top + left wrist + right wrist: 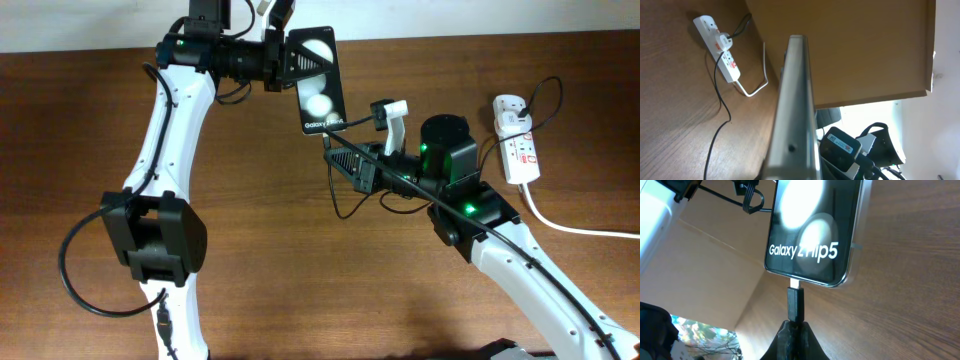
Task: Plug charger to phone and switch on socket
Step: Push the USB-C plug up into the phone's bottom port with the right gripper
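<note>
The left end effector [292, 58] grips the phone [318, 80] by its side near the top centre of the overhead frame. It holds the handset above the brown wooden surface [80, 130] with the glossy screen facing up. The screen shows two white round spots and the words "Galaxy Z Flip5". In the left wrist view the phone appears edge-on, running up the middle of the frame.

Just below and to the right of the phone, the right end effector [335, 150] points at the handset's lower edge, its fingers pressed together on the black plug of the charger [795, 304]. The right wrist view shows the plug standing upright between the fingertips. Its small metal tip meets the port in the phone's bottom edge, and a sliver of metal is visible there.

The socket [520, 150], a white strip with red markings, lies on the surface at the right edge of the overhead frame, well apart from the phone. A white adapter [511, 122] sits plugged in near its upper end, with a thin black cable leaving it. A thick white cord [575, 227] runs from the strip's lower end toward the frame's right edge.
</note>
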